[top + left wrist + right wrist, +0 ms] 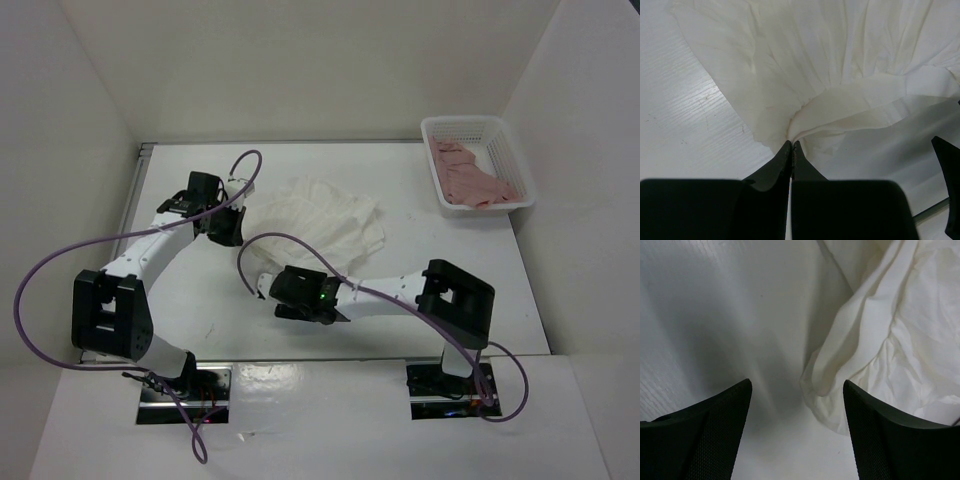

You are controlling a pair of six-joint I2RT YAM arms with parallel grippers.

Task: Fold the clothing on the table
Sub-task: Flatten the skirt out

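The clothing (318,220) is a white crinkled garment lying bunched in the middle of the table (400,170). My left gripper (234,226) is at its left edge. In the left wrist view this gripper (791,143) is shut on a pinched bit of the clothing's hem (840,70), and the fabric fans out from the tips. My right gripper (273,290) hovers near the garment's front-left edge. In the right wrist view it (796,385) stands open, with a rolled fold of the clothing (880,345) reaching between the jaws close to the right finger (875,430), which does not touch it.
A white lattice basket (500,130) holding a pink garment (472,180) stands at the back right corner. A metal rail (140,170) runs along the table's left edge. White walls enclose the table. Purple cables loop over both arms.
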